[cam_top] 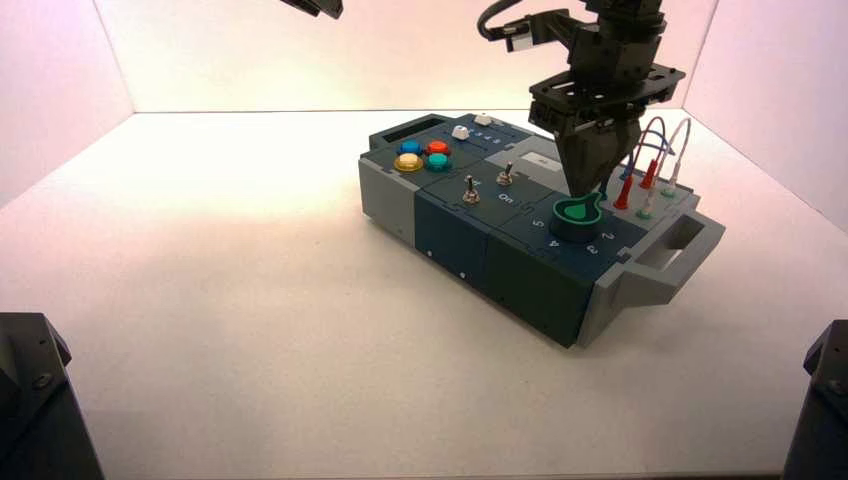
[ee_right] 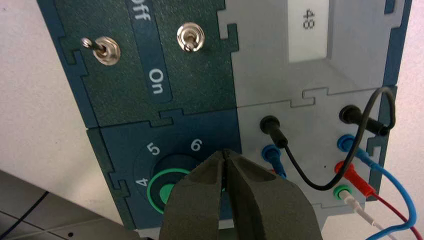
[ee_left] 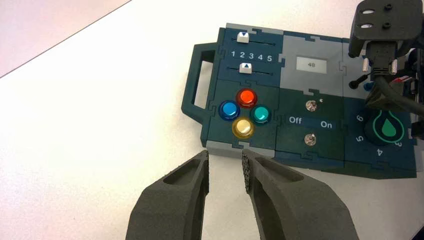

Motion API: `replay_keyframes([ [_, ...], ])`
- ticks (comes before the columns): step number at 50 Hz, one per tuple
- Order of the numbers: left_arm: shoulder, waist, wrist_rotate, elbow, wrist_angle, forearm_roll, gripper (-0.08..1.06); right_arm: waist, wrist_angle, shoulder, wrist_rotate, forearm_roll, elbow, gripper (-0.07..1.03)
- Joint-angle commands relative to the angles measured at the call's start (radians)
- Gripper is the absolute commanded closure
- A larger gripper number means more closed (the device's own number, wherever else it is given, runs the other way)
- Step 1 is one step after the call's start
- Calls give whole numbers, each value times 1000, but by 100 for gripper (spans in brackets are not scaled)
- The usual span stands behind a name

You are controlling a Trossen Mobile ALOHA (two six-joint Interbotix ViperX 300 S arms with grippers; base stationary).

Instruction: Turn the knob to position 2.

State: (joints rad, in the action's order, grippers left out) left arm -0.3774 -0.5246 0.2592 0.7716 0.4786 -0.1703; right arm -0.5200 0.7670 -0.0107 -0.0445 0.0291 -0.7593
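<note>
The green teardrop knob (cam_top: 577, 212) sits on its dark round base at the box's near right corner, with its pointed end toward the wires. My right gripper (cam_top: 592, 188) hangs straight over that pointed end with its fingers closed together, tips at or just above the knob. In the right wrist view the shut gripper (ee_right: 226, 156) covers most of the knob (ee_right: 164, 192); numerals 4, 5 and 6 show and the 2 is hidden. The white numeral 2 (cam_top: 607, 237) shows on the dial's near right side. My left gripper (ee_left: 225, 160) is open and empty, held high beyond the box's left end.
The box (cam_top: 455, 240) stands turned on the white table. It carries coloured push buttons (ee_left: 244, 113), two metal toggle switches (ee_right: 102, 50) by "Off" and "On", two sliders (ee_left: 243, 38), a display reading 48 (ee_right: 307, 20) and plugged wires (cam_top: 650, 160) beside the knob.
</note>
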Motion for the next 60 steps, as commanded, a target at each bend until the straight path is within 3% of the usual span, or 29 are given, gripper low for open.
replay_keyframes([
  [1, -18, -2, 6, -15, -3, 2, 59, 6, 5, -37, 3, 3, 3, 98],
  [16, -21, -2, 6, -15, -3, 2, 59, 37, 23, -77, 5, 6, -26, 98],
  [60, -38, -2, 5, -11, 2, 2, 59, 37, 63, -124, 11, 6, -89, 98],
])
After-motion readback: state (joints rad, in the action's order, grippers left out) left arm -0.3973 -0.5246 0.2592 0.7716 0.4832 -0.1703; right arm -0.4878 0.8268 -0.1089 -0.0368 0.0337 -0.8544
